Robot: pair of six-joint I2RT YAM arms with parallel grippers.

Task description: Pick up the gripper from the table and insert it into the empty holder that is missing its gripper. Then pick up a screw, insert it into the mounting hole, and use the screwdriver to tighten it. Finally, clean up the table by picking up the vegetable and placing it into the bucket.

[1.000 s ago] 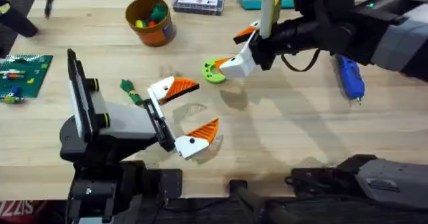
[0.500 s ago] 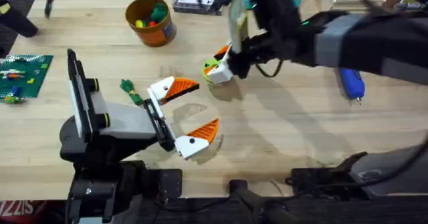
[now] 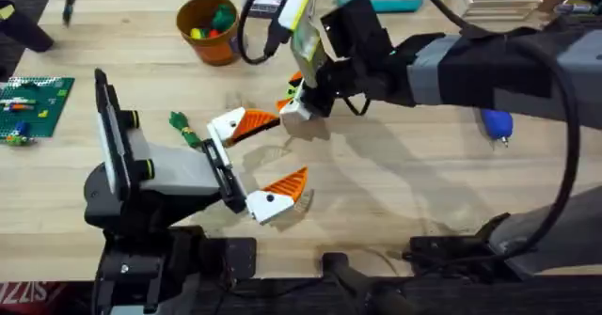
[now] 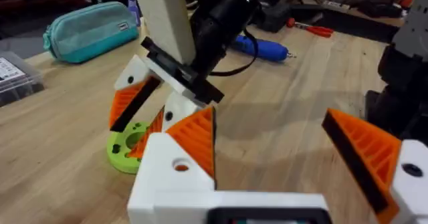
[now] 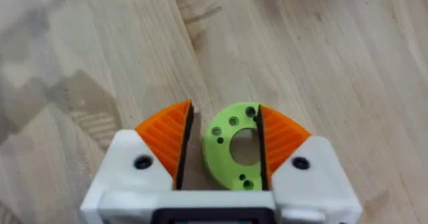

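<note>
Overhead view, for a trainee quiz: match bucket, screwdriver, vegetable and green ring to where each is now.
1 bucket
2 screwdriver
3 vegetable
4 green ring

A between the fingers of the right hand
B partly under the right arm
C far edge, holding toy pieces
D lying beside the left hand

Pairs: 1-C, 2-B, 3-D, 4-A

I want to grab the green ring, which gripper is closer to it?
Right. The right gripper has the green ring between its fingers; the left gripper sits open, apart, nearer the bases.
</note>
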